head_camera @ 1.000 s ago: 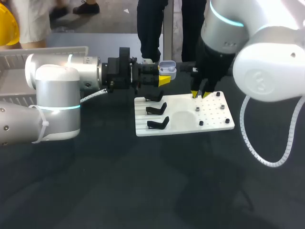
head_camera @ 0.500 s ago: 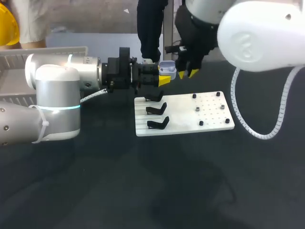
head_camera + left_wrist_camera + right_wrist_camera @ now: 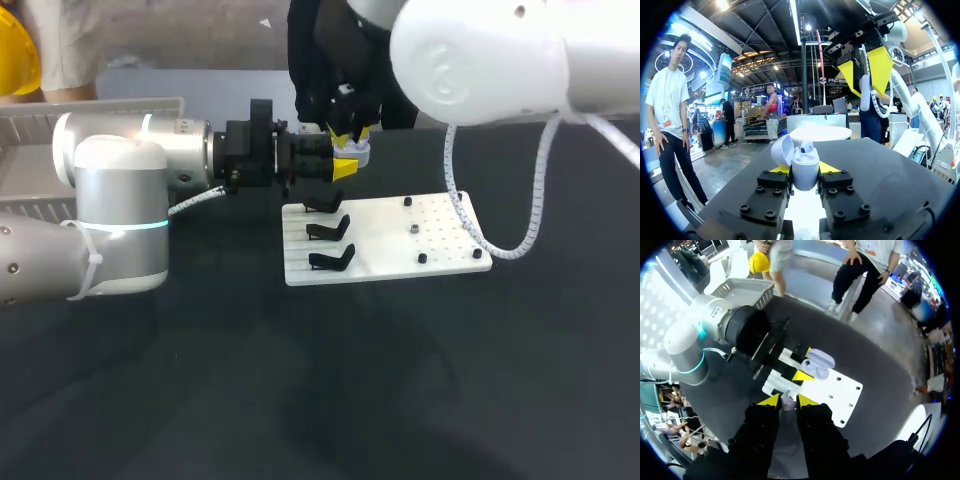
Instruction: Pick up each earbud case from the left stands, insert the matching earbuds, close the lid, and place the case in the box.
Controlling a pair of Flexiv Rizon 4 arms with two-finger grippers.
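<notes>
Left gripper [image 3: 341, 168] clamps the open case [image 3: 805, 171] steady just past the white board's [image 3: 445, 240] far-left corner, lid up, so right gripper [image 3: 785, 399], pinching an earbud [image 3: 787, 401], hovers above to insert.

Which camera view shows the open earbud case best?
The left wrist view: the case sits close, lid open, in the left tool. Head view: the right tool partly hides the case. Right wrist view: small, from above.

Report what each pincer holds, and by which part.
The left pincer holds the earbud case by its lower body, lid open and free. The right pincer pinches a single earbud; by which part cannot be told.
</notes>
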